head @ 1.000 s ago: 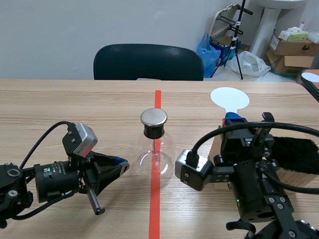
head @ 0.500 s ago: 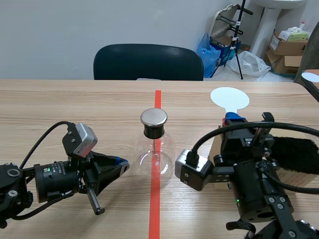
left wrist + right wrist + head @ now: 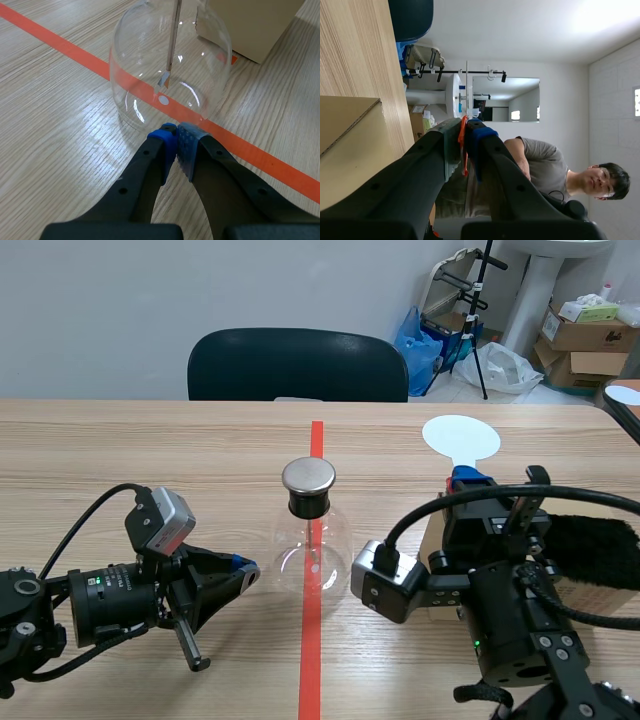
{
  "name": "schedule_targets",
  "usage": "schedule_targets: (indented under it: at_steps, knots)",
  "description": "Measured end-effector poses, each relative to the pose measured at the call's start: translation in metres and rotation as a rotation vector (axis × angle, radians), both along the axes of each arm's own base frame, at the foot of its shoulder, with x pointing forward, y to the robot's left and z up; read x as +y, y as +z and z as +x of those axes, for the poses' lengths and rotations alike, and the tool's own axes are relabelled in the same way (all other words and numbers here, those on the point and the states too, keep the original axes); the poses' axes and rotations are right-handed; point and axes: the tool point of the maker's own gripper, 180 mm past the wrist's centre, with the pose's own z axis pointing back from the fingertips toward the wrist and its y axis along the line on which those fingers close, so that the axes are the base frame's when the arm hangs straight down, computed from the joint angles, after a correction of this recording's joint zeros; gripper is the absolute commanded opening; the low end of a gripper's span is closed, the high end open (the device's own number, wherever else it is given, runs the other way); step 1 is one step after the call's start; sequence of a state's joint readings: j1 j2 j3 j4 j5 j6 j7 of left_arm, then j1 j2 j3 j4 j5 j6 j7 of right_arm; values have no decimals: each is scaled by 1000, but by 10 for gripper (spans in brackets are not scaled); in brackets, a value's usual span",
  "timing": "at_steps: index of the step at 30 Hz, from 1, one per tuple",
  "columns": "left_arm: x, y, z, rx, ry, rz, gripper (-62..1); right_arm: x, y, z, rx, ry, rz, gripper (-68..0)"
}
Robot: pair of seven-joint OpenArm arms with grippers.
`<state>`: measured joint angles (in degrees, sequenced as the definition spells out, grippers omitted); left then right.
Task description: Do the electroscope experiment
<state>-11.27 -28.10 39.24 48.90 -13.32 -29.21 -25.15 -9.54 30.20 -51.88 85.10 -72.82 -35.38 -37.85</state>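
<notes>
Left hand is fully closed with the blue pads pressed together and nothing between them. It lies low on the bench at near left, its tips just short of the base of the glass flask; whether they touch the glass is hard to tell. The flask stands upright at the middle of the bench, right on the orange tape line. It has a black stopper in the neck and a round metal cap on top. Inside it a thin rod hangs down with a small foil leaf at its end. Right hand is at near right, raised off the bench with its fingers nearly closed. They are clamped on the thin orange handle of a white round paddle, whose disc is held level beyond the fingertips, to the far right of the flask and well apart from it. A cardboard box sits just right of the flask, under the right arm. A piece of black fur lies at the right edge, seemingly on the box. A dark chair stands at the far side of the bench. The right wrist view also shows a person in a grey T-shirt behind the hand.
</notes>
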Motion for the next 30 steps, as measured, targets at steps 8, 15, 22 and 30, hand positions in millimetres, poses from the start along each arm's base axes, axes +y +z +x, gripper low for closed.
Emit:
schedule_targets:
  at_steps: [8, 15, 22, 30]
  knots:
    - [0, 0, 0, 0, 0, 0, -578, 0, 0, 0, 0, 0, 0, -665]
    - [0, 0, 0, 0, 0, 0, -578, 1, 0, 0, 0, 6, 0, -665]
    - [0, 0, 0, 0, 0, 0, -578, 1, 0, 0, 0, 8, -1, -665]
    - [0, 0, 0, 0, 0, 0, -578, 6, 0, -1, 0, 32, -2, -665]
